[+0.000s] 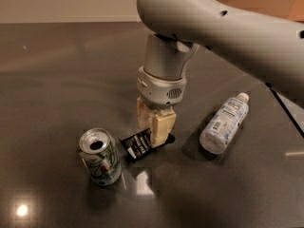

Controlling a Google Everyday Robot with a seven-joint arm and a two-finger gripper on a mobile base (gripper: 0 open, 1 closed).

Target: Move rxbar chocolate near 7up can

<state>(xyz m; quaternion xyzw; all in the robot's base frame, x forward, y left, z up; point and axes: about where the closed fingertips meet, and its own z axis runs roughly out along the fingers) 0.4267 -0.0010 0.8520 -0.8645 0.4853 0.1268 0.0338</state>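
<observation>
The rxbar chocolate is a small flat black wrapper with white lettering. It is tilted, with its left end low by the dark table. My gripper points straight down and its tan fingers are opening at the bar's right end. The 7up can stands upright just left of the bar, silver top with an open tab, white and green sides. A small gap shows between the bar and the can.
A clear plastic bottle with a white cap and label lies on its side to the right of my gripper. My grey arm reaches in from the upper right. A bright light reflection shows at the table's front left.
</observation>
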